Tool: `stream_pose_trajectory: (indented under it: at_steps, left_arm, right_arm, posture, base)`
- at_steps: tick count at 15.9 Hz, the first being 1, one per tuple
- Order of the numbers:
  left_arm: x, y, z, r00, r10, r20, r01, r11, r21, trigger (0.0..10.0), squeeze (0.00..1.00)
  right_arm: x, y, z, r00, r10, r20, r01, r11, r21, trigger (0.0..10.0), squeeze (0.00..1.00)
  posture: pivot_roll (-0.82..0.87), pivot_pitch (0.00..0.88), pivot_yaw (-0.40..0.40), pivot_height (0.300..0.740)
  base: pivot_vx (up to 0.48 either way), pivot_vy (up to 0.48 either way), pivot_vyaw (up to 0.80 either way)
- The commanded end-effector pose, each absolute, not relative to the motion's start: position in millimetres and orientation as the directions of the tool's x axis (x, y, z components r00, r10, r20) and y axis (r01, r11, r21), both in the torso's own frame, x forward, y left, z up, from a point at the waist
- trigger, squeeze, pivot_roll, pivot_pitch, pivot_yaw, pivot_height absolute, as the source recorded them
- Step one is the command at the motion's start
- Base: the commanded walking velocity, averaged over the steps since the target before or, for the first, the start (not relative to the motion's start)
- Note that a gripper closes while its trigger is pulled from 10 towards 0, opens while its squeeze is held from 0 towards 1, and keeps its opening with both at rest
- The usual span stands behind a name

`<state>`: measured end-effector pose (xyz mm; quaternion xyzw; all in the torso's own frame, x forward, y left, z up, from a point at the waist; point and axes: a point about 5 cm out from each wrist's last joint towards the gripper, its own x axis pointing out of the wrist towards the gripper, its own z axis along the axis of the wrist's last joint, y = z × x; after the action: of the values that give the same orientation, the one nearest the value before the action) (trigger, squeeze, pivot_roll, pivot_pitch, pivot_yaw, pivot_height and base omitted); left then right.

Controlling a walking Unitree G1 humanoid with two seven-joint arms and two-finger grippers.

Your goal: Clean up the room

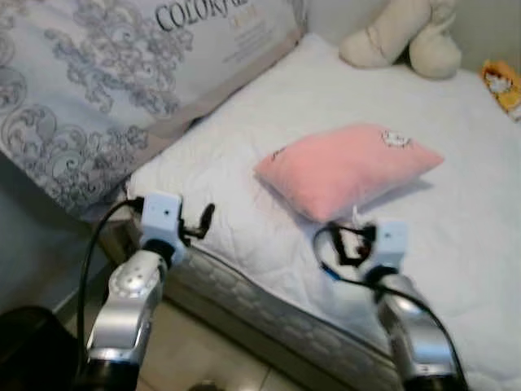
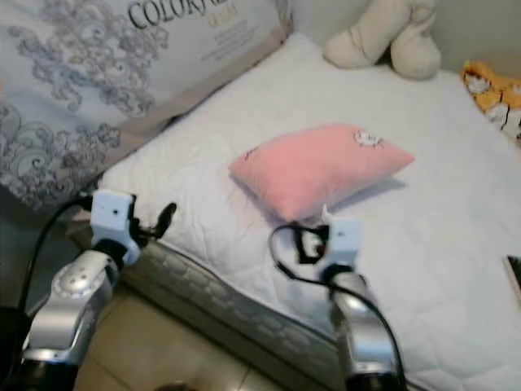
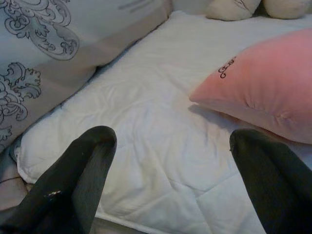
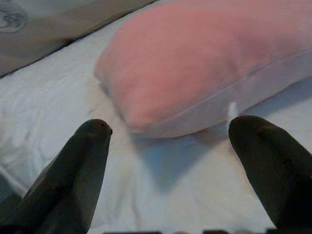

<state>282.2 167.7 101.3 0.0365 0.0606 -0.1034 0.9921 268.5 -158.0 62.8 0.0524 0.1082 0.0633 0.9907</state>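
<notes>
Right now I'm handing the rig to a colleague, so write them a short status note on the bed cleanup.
Left gripper: open, empty, over the bed's near corner.
Right gripper: open, empty, just short of the pink pillow.
Pink pillow lies mid-bed, untouched; large patterned pillow at the left; cream plush toy and an orange item at the far side.
Done: nothing visibly tidied.
Left: probably grasp the pink pillow, then the rest.

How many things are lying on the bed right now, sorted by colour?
Pink: 1, the pink pillow
Grey patterned: 1, the large pillow
Cream: 1, the plush toy
Orange-yellow: 1, the printed item at the far edge, too cut off to identify
Dark: 1, the object at the right edge, too cut off to identify
Total: 5
</notes>
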Motion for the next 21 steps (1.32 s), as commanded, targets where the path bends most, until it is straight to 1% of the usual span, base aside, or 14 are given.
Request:
stream_pose_trajectory:
  at_steps: [1,4,5,6,7,9,11,12,13,14,16,19,20,21]
  left_arm:
    - [284,162,102,0.968,-0.215,-0.133,0.224,0.973,0.057,10.0,0.0]
    - [286,162,102,0.971,-0.203,-0.124,0.214,0.974,0.078,10.0,0.0]
    - [287,167,98,0.981,-0.146,-0.131,0.161,0.981,0.112,10.0,0.0]
    - [286,169,94,0.982,-0.121,-0.142,0.136,0.986,0.098,10.0,0.0]
    - [284,169,95,0.981,-0.137,-0.139,0.146,0.988,0.057,10.0,0.0]
    - [284,168,95,0.977,-0.149,-0.155,0.158,0.986,0.049,10.0,0.0]
    - [284,167,95,0.974,-0.171,-0.151,0.179,0.983,0.039,10.0,0.0]
    - [281,166,91,0.967,-0.194,-0.164,0.201,0.979,0.027,10.0,0.0]
    - [280,166,90,0.966,-0.195,-0.167,0.203,0.979,0.03,10.0,0.0]
    - [280,162,92,0.964,-0.218,-0.153,0.229,0.972,0.057,10.0,0.0]
    - [279,157,92,0.944,-0.287,-0.164,0.302,0.951,0.073,10.0,0.0]
    - [285,154,105,0.906,-0.396,-0.151,0.411,0.907,0.092,10.0,0.0]
    - [285,152,115,0.879,-0.453,-0.149,0.469,0.878,0.094,10.0,0.0]
    - [282,151,119,0.864,-0.482,-0.147,0.496,0.864,0.083,10.0,0.0]
  right_arm:
    - [268,-167,65,0.972,0.11,-0.206,-0.092,0.992,0.091,10.0,0.0]
    - [273,-171,69,0.976,0.095,-0.197,-0.083,0.994,0.067,10.0,0.0]
    - [275,-174,70,0.977,0.077,-0.196,-0.067,0.996,0.062,10.0,0.0]
    - [276,-177,71,0.978,0.065,-0.198,-0.056,0.997,0.052,10.0,0.0]
    - [278,-183,70,0.977,0.022,-0.211,-0.019,1.0,0.016,10.0,0.0]
    - [282,-190,68,0.972,-0.035,-0.233,0.034,0.999,-0.01,10.0,0.0]
    - [285,-191,69,0.973,-0.035,-0.228,0.034,0.999,-0.009,10.0,0.0]
    - [287,-188,70,0.973,-0.017,-0.229,0.019,1.0,0.005,10.0,1.0]
    - [288,-188,70,0.972,-0.022,-0.235,0.026,1.0,0.015,10.0,1.0]
    - [299,-185,70,0.973,-0.001,-0.229,0.008,1.0,0.029,10.0,1.0]
    - [316,-190,65,0.967,-0.014,-0.255,0.018,1.0,0.013,10.0,1.0]
    - [339,-209,68,0.951,-0.059,-0.303,0.07,0.997,0.025,10.0,1.0]
    - [346,-219,74,0.946,-0.081,-0.314,0.088,0.996,0.006,10.0,1.0]
    - [348,-221,76,0.946,-0.088,-0.313,0.091,0.996,-0.007,10.0,1.0]
  posture:
    - [-0.01,0.0,0.014,0.74]
    - [-0.02,0.0,0.01,0.74]
    - [-0.03,0.0,0.003,0.74]
    - [-0.03,0.0,-0.001,0.74]
    - [-0.03,0.0,-0.008,0.74]
    - [-0.03,0.0,-0.017,0.74]
    - [-0.03,0.0,-0.027,0.74]
    - [-0.04,0.0,-0.028,0.74]
    - [-0.05,0.0,-0.026,0.74]
    - [-0.07,0.0,-0.005,0.74]
    - [-0.08,0.003,-0.001,0.74]
    - [-0.01,0.09,-0.011,0.74]
    - [0.03,0.126,0.0,0.74]
    - [0.04,0.143,0.012,0.74]
  base:
    - [0.0,0.0,0.0]
    - [0.0,0.0,0.0]
    - [0.0,0.0,0.0]
    - [0.0,0.0,0.0]
    - [0.0,0.0,0.0]
    - [0.0,0.0,0.0]
    - [0.0,0.0,0.0]
    - [0.0,0.0,0.0]
    - [0.0,0.0,0.0]
    - [0.0,0.0,0.0]
    - [0.0,0.0,0.0]
    - [0.0,0.0,0.0]
    - [0.0,0.0,0.0]
    - [0.0,0.0,0.0]
